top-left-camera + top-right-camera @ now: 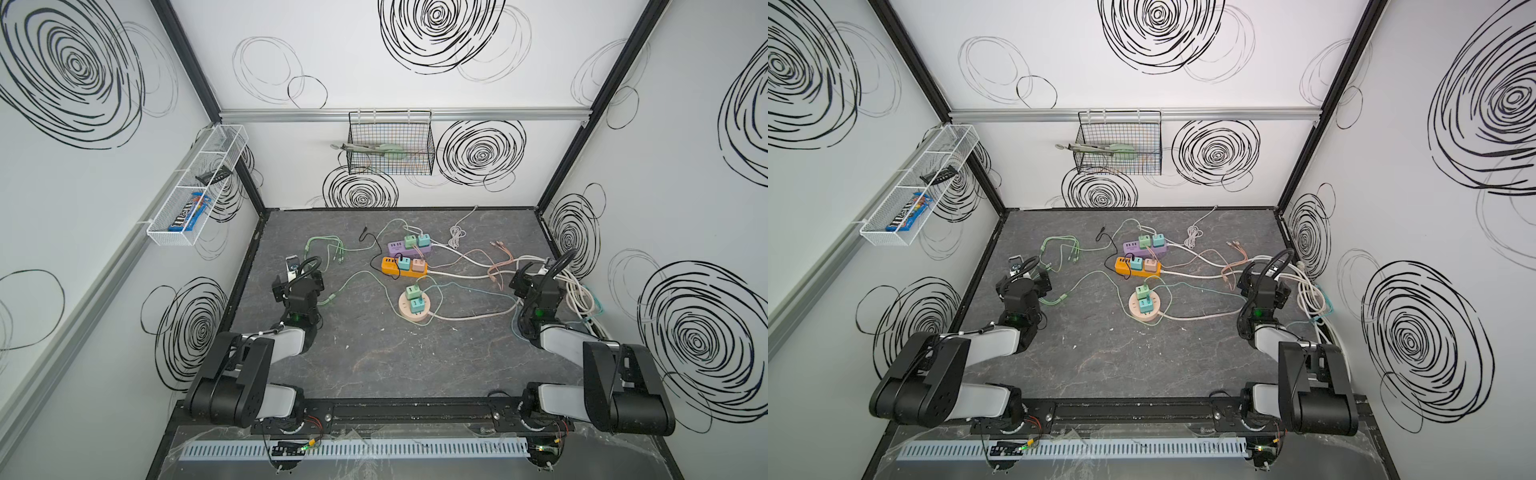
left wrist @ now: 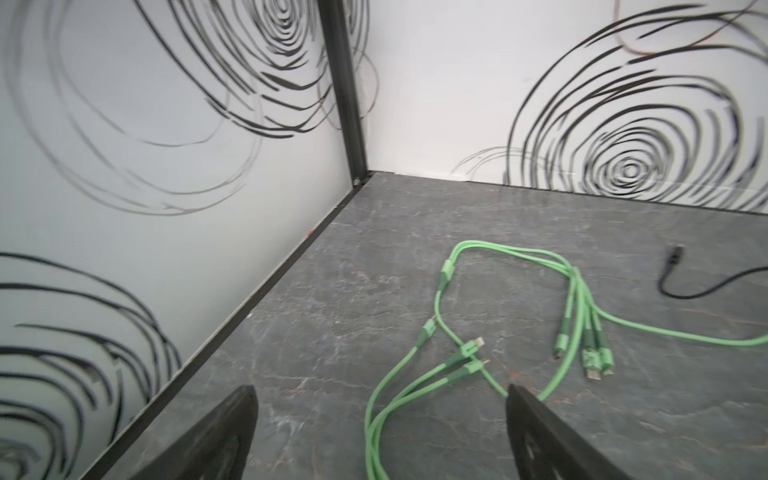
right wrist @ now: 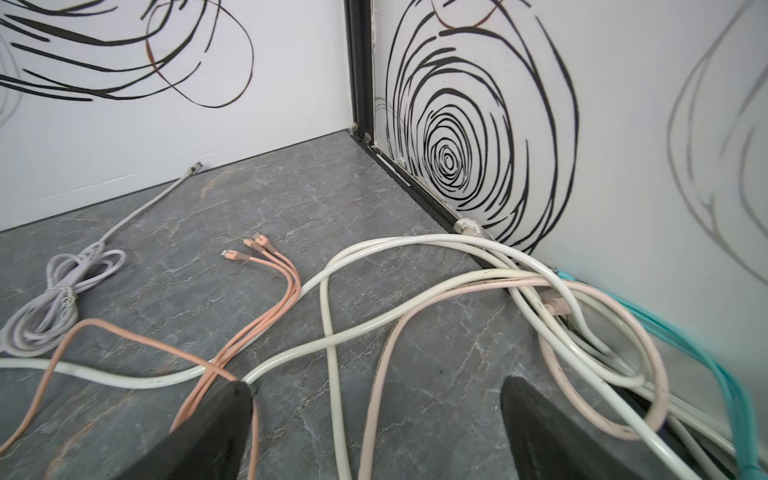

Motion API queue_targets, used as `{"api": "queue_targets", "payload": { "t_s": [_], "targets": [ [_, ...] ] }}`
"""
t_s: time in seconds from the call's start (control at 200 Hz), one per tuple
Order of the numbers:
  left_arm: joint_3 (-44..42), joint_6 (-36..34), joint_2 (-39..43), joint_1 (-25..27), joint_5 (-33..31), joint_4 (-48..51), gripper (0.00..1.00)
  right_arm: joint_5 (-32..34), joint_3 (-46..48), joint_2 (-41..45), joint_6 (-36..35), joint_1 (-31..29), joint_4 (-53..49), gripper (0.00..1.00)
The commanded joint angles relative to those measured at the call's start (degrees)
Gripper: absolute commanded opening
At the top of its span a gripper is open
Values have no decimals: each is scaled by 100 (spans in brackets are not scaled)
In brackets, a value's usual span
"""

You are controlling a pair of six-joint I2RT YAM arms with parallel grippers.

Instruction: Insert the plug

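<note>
Three power strips lie mid-table, each carrying two cube chargers: purple [image 1: 399, 249], orange [image 1: 392, 269] and a round pink one [image 1: 405, 318]. Loose plug ends lie around them: a green multi-head cable [image 2: 469, 353], a salmon multi-head cable [image 3: 249, 251] and a black lead [image 2: 675, 253]. Which one is the task's plug I cannot tell. My left gripper [image 2: 380, 395] stands open and empty over the green cable near the left wall. My right gripper [image 3: 376, 386] is open and empty above white and pink cords by the right wall.
Thick white power cords [image 1: 577, 291] pile up against the right wall with a teal cable [image 3: 706, 353]. A coiled white cable [image 3: 62, 286] lies near the back. A black wire basket [image 1: 390, 143] hangs on the back wall and a white mesh shelf [image 1: 195, 187] on the left wall.
</note>
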State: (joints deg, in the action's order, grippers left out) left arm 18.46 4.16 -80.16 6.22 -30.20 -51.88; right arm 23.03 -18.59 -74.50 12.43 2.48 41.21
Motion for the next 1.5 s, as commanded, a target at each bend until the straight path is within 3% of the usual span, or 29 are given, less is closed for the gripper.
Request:
{"api": "queue_targets", "payload": {
  "t_s": [0.0,0.065,0.13,0.21,0.28,0.425,0.535,0.645,0.76,0.856,0.931,1.001,1.036,1.096,1.166,1.251,1.291,1.346,1.381,1.496],
  "targets": [
    [-415,-194,-281,-163,1409,-1768,96,-423,147,189,95,-45,665,97],
    [-778,-252,-295,-156,1769,-2197,96,-568,116,177,14,-66,678,97],
    [-1065,-329,-725,-154,1694,-3534,96,-628,190,116,-84,-119,877,97],
    [-771,-186,-421,-114,1363,-2416,96,-615,468,86,-291,-289,1389,97],
    [-922,-215,-629,-115,1283,-3095,96,-531,772,25,-544,-514,1988,97],
    [-917,-131,-549,-148,1244,-2957,96,-51,1153,-315,-799,-849,3070,97],
    [-918,-135,-537,-143,1244,-2945,96,-317,694,-556,-855,-821,2453,97],
    [-929,-145,-536,-138,1235,-2960,96,-1057,-330,-1072,-603,-391,966,97],
    [-899,-199,-551,-106,1277,-2934,96,-1051,-369,-1061,-653,-424,894,97],
    [-888,-270,-562,-34,1229,-2925,96,-1464,-292,-1002,-606,-242,972,97],
    [-896,-276,-563,-24,1218,-2933,96,-1835,25,-938,-748,-233,1450,97],
    [-890,-277,-570,-17,1220,-2933,96,-1892,781,-1253,-1051,-248,3350,97],
    [-889,-276,-571,-15,1218,-2933,96,-1813,877,-1381,-1041,-257,3733,97],
    [-894,-276,-569,-15,1218,-2933,96,-1739,723,-1308,-1027,-265,3329,97],
    [-887,-276,-571,-15,1214,-2933,96,-1631,263,-965,-672,-258,1778,97],
    [-888,-276,-569,-15,1217,-2933,96,-1699,584,-1184,-932,-270,2846,97],
    [-891,-276,-570,-15,1209,-2933,96,-1800,541,-1123,-908,-267,2662,97],
    [-892,-281,-563,-7,1209,-2933,96,-2756,229,-1027,-1197,-228,1847,97],
    [-895,-291,-571,2,1200,-2949,96,-2956,367,-1046,-1176,-125,2197,97],
    [-920,-346,-580,46,1156,-3004,96,-3030,326,-1027,-1165,-95,2080,97]
  ]
}}
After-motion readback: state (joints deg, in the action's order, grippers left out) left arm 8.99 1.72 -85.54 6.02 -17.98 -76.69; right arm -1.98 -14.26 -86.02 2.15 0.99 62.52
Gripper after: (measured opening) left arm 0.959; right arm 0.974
